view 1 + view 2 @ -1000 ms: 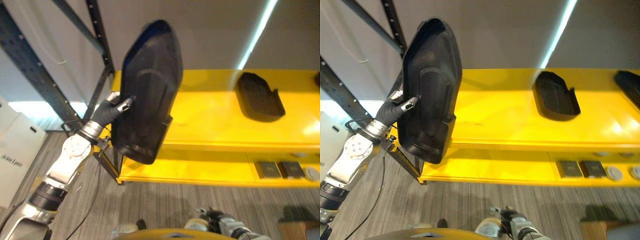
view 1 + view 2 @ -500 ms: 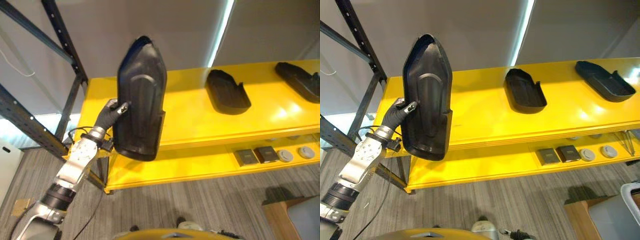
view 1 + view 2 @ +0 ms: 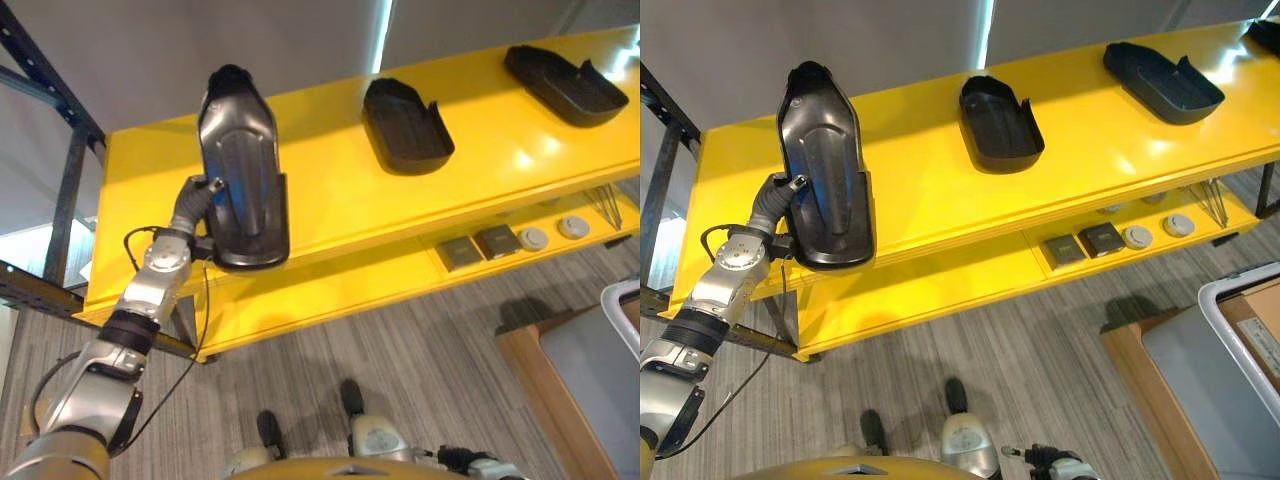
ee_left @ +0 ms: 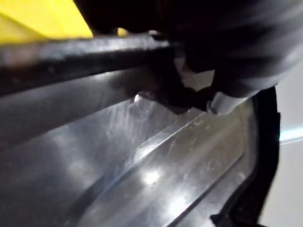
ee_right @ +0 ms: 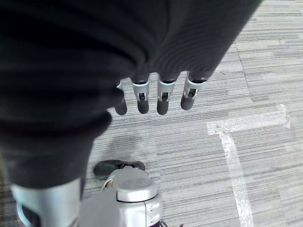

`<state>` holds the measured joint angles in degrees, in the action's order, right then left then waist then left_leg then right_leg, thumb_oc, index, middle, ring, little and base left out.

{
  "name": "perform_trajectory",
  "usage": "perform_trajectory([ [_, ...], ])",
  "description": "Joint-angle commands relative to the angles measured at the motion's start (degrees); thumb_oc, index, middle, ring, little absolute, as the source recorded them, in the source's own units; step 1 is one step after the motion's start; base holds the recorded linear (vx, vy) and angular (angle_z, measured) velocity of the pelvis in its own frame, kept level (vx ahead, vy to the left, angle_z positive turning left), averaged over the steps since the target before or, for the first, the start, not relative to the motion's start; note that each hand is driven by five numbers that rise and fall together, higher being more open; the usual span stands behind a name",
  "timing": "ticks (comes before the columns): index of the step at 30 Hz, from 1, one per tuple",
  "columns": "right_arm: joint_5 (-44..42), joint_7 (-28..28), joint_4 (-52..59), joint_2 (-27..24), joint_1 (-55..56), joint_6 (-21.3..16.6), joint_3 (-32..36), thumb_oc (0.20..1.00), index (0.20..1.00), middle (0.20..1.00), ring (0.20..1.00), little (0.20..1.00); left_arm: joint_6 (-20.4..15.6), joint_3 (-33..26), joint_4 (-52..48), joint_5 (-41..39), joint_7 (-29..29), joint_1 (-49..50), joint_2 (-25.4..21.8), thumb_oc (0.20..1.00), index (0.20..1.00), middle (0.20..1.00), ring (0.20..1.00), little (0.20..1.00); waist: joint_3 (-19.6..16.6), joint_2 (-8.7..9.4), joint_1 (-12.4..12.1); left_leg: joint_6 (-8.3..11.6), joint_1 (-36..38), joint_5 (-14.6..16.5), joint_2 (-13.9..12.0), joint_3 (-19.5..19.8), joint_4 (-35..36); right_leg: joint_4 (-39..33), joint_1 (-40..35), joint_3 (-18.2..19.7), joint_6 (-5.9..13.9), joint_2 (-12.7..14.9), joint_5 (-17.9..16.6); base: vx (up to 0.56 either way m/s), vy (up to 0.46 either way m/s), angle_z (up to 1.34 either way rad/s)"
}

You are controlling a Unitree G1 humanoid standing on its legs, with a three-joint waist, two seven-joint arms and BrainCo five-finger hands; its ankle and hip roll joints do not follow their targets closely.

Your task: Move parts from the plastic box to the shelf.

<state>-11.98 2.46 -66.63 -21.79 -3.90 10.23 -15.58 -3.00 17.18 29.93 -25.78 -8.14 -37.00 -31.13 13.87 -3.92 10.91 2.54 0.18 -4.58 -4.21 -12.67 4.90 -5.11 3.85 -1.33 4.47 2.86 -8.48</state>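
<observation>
A long black plastic part (image 3: 240,170) hangs over the left end of the yellow top shelf (image 3: 330,190), its near end past the shelf's front edge. I cannot tell whether it rests on the shelf. My left hand (image 3: 193,203) is shut on the part's left rim, thumb on its ribbed face. The left wrist view has the glossy part (image 4: 142,165) close up, with a dark fingertip (image 4: 222,97) pressed on it. My right hand (image 5: 161,97) hangs low over the floor, fingers straight and holding nothing.
Three more black parts (image 3: 405,125) (image 3: 565,85) lie further right on the top shelf. Small flat and round pieces (image 3: 500,242) sit on the lower shelf. A grey plastic box (image 3: 1240,340) on a wooden stand is at the lower right. Dark steel posts (image 3: 60,200) stand left.
The camera has swung, bringing in more of the shelf and the box. My left hand has carried the part from upright before the shelf's left end to lower over it.
</observation>
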Motion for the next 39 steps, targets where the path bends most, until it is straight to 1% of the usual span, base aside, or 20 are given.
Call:
perform_trajectory([
  [1, -1.52, 0.2, -0.6, -0.73, -1.06, 0.31, -2.16, 1.0, 1.0, 1.0, 1.0, 1.0, -1.0, -0.59, 3.75, -0.8, -2.79, -10.12, -5.47, 0.2, 0.2, 0.2, 0.2, 0.2, 2.22, 1.7, 0.71, -2.24, 0.78, 5.16, 3.55, 0.64, 0.1, 0.61, -0.67, 2.84, 0.64, -1.59, 3.59, 0.01, 0.006, -0.16],
  [2, -1.5, 0.22, -0.58, -0.76, -1.17, 0.26, -2.21, 1.0, 1.0, 1.0, 1.0, 1.0, -0.55, -0.41, 4.22, -1.01, -2.66, -10.51, -5.68, 0.2, 0.2, 0.2, 0.2, 0.2, 2.41, 1.66, 0.79, -2.19, 0.69, 5.08, 3.52, 0.65, 0.1, 0.61, -0.58, 2.91, 0.62, -1.59, 3.57, -0.04, 0.008, -0.15],
  [3, -2.31, 0.31, -0.25, -1.12, -2.18, 0.13, -3.28, 1.0, 1.0, 1.0, 1.0, 1.0, 1.23, 0.95, 8.5, -1.88, -3.34, -13.71, -6.88, 0.2, 0.2, 0.2, 0.2, 0.2, 3.96, 1.54, 1.09, -1.89, -0.37, 4.56, 3.36, 0.78, 0.1, 0.64, 0.38, 3.0, 0.4, -1.72, 3.5, -0.09, 0.011, -0.12],
  [5, -2.99, 0.3, 0.18, -1.43, -2.95, 0.18, -4.15, 1.0, 1.0, 1.0, 1.0, 1.0, 2.11, 2.02, 12.07, -1.67, -3.57, -15.92, -7.85, 0.2, 0.2, 0.2, 0.2, 0.2, 5.63, 1.42, 1.35, -1.7, -1.22, 4.09, 3.26, 1.06, 0.1, 0.78, 1.19, 3.12, 0.14, -1.88, 3.53, -0.07, 0.017, -0.09],
  [8, -3.22, 0.21, 0.14, -1.47, -3.35, 0.08, -4.37, 1.0, 1.0, 1.0, 1.0, 1.0, 2.94, 2.52, 13.18, -0.78, -3.34, -16.78, -8.32, 0.2, 0.2, 0.2, 0.2, 0.2, 6.37, 1.45, 1.34, -1.68, -1.51, 3.89, 3.26, 1.27, 0.1, 0.9, 1.47, 3.17, 0.01, -1.91, 3.53, -0.01, 0.011, -0.07],
  [9, -3.9, 0.22, 0.31, -1.65, -3.77, 0.28, -4.57, 1.0, 1.0, 1.0, 1.0, 1.0, 4.42, 3.03, 13.89, -1.18, -3.91, -17.5, -8.91, 0.2, 0.2, 0.2, 0.2, 0.2, 7.15, 1.46, 1.32, -1.64, -1.87, 3.67, 3.27, 1.56, 0.1, 1.0, 1.78, 3.23, -0.12, -1.95, 3.53, 0.0, 0.0, 0.0],
  [12, -4.89, 0.57, 0.27, -1.99, -4.34, 0.17, -5.09, 1.0, 1.0, 1.0, 1.0, 1.0, 5.5, 3.26, 15.52, -3.16, -4.21, -18.78, -9.81, 0.2, 0.2, 0.2, 0.2, 0.2, 8.14, 1.48, 1.31, -1.52, -2.61, 3.34, 3.29, 1.8, 0.1, 1.07, 2.37, 3.26, -0.29, -2.02, 3.56, 0.0, 0.0, 0.0],
  [13, -5.49, 0.63, 0.09, -1.98, -4.57, -0.31, -5.26, 1.0, 1.0, 1.0, 1.0, 1.0, 6.45, 3.34, 16.06, -3.45, -4.47, -19.51, -10.06, 0.2, 0.2, 0.2, 0.2, 0.2, 8.69, 1.47, 1.31, -1.47, -3.02, 3.17, 3.31, 1.97, 0.1, 1.11, 2.72, 3.31, -0.38, -2.03, 3.55, 0.0, 0.0, 0.0],
  [19, -6.73, 0.51, 0.95, -1.81, -5.27, -0.29, -5.98, 1.0, 1.0, 1.0, 1.0, 1.0, 8.42, 3.92, 17.36, -2.75, -5.16, -21.32, -10.57, 0.2, 0.2, 0.2, 0.2, 0.2, 9.92, 1.59, 1.14, -1.38, -3.75, 2.95, 3.33, 2.22, 0.1, 1.16, 3.36, 3.01, -0.45, -1.87, 3.51, -0.01, 0.001, 0.0],
  [20, -7.46, 0.48, 1.16, -1.76, -5.53, -0.39, -6.24, 1.0, 1.0, 1.0, 1.0, 1.0, 9.11, 4.16, 17.99, -2.59, -6.19, -22.03, -10.72, 0.2, 0.2, 0.2, 0.2, 0.2, 10.29, 1.59, 1.1, -1.38, -3.96, 2.86, 3.35, 2.28, 0.1, 1.21, 3.58, 2.88, -0.48, -1.84, 3.51, 0.0, 0.0, 0.0],
  [22, -7.78, 0.5, 1.22, -1.8, -5.58, -0.41, -6.35, 1.0, 1.0, 1.0, 1.0, 1.0, 9.25, 4.26, 18.1, -2.11, -5.74, -22.18, -10.85, 0.2, 0.2, 0.2, 0.2, 0.2, 10.39, 1.57, 1.09, -1.35, -4.01, 2.8, 3.34, 2.27, 0.1, 1.22, 3.6, 2.83, -0.49, -1.84, 3.53, 0.0, 0.0, 0.0],
  [24, -7.44, 0.6, 1.61, -1.78, -5.85, 0.16, -6.5, 1.0, 1.0, 1.0, 1.0, 1.0, 10.85, 4.82, 18.34, -0.77, -3.31, -22.23, -11.06, 0.589, 0.589, 0.589, 0.589, 0.589, 10.6, 1.44, 1.03, -1.28, -4.04, 2.69, 3.35, 2.25, 0.1, 1.22, 3.57, 2.71, -0.56, -1.79, 3.54, 0.0, 0.0, 0.0],
  [25, -7.49, 0.67, 1.75, -1.92, -5.84, 0.34, -6.41, 1.0, 1.0, 1.0, 1.0, 1.0, 11.4, 5.14, 18.16, 0.46, -2.61, -21.91, -11.2, 1.0, 1.0, 1.0, 1.0, 1.0, 10.7, 1.37, 0.97, -1.26, -3.95, 2.62, 3.32, 2.23, 0.1, 1.27, 3.47, 2.58, -0.55, -1.71, 3.55, 0.0, 0.0, 0.0],
  [28, -7.69, 0.98, 1.29, -2.09, -5.81, -0.17, -6.35, 1.0, 1.0, 1.0, 1.0, 1.0, 11.83, 5.99, 18.09, 2.06, -1.93, -22.13, -11.76, 1.0, 1.0, 1.0, 1.0, 1.0, 10.78, 1.11, 0.93, -1.2, -3.82, 2.5, 3.32, 2.24, 0.1, 1.32, 3.26, 2.38, -0.6, -1.66, 3.64, 0.0, 0.0, 0.0],
  [31, -7.58, 1.18, 1.35, -2.22, -5.86, -0.07, -6.31, 1.0, 1.0, 1.0, 1.0, 1.0, 13.38, 7.02, 17.99, 4.83, -1.44, -22.73, -12.33, 1.0, 1.0, 1.0, 1.0, 1.0, 10.66, 0.93, 0.93, -1.17, -3.68, 2.51, 3.4, 2.29, 0.1, 1.21, 3.02, 2.28, -0.6, -1.62, 3.67, 0.0, 0.0, 0.0],
  [32, -7.78, 1.35, 1.47, -2.35, -5.82, 0.07, -6.22, 1.0, 1.0, 1.0, 1.0, 1.0, 14.48, 7.58, 17.91, 6.12, -1.07, -22.99, -12.86, 1.0, 1.0, 1.0, 1.0, 1.0, 10.55, 0.89, 0.89, -1.16, -3.43, 2.47, 3.39, 2.3, 0.1, 1.2, 2.73, 2.15, -0.6, -1.59, 3.69, 0.0, 0.0, 0.0],
  [33, -7.78, 1.35, 1.47, -2.35, -5.82, 0.07, -6.22, 1.0, 1.0, 1.0, 1.0, 1.0, 14.48, 7.58, 17.91, 6.12, -1.07, -22.99, -12.86, 1.0, 1.0, 1.0, 1.0, 1.0, 10.55, 0.89, 0.89, -1.16, -3.43, 2.47, 3.39, 2.3, 0.1, 1.2, 2.73, 2.15, -0.6, -1.59, 3.69, 0.0, 0.0, 0.0],
  [34, -8.2, 1.32, 1.54, -2.37, -5.73, 0.2, -6.22, 1.0, 1.0, 1.0, 1.0, 1.0, 15.4, 7.98, 17.99, 7.47, -1.55, -23.14, -13.22, 1.0, 1.0, 1.0, 1.0, 1.0, 10.47, 0.86, 0.84, -1.15, -3.24, 2.47, 3.41, 2.36, 0.1, 1.16, 2.52, 2.04, -0.57, -1.56, 3.71, 0.0, 0.0, 0.0],
  [36, -8.74, 1.41, 1.48, -2.39, -5.49, 0.52, -6.19, 1.0, 1.0, 1.0, 1.0, 1.0, 17.51, 8.13, 18.43, 6.57, -3.45, -23.17, -13.89, 1.0, 1.0, 1.0, 1.0, 1.0, 10.22, 0.84, 0.75, -1.11, -2.87, 2.48, 3.41, 2.34, 0.1, 1.07, 2.07, 1.83, -0.47, -1.48, 3.78, 0.0, 0.0, 0.0],
  [39, -9.02, 1.93, 0.79, -2.17, -5.18, 0.9, -6.12, 1.0, 1.0, 1.0, 1.0, 1.0, 17.86, 7.44, 19.3, 5.15, -5.3, -22.63, -14.02, 1.0, 1.0, 1.0, 1.0, 1.0, 9.78, 0.86, 0.64, -1.11, -2.46, 2.46, 3.43, 2.38, 0.1, 1.03, 1.55, 1.67, -0.48, -1.51, 3.88, 0.01, -0.024, -0.01],
])
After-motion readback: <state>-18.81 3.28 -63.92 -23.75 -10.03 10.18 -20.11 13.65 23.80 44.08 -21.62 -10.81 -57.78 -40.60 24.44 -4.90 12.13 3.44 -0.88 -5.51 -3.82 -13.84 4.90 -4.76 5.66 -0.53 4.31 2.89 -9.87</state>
